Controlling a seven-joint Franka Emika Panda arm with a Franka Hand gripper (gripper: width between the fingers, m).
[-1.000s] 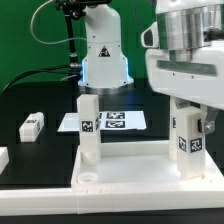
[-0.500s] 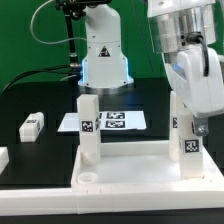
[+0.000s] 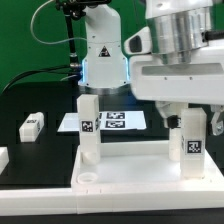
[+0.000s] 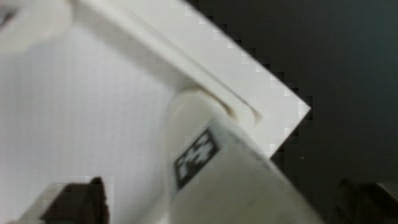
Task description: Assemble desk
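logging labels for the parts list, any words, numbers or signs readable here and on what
No words or numbers can be read.
Black-and-white tags only, patterns without letters, on: left leg, right leg, marker board, loose leg.
Robot base: a dark triangle mark, too small to read.

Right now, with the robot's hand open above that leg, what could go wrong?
1. The open gripper sits close around the upright leg; lifting off crookedly might nudge it out of its corner.
2. If that leg isn't fully seated in the tabletop, it could lean or tip.
3. Another loose leg lies apart on the table, awaiting pickup.
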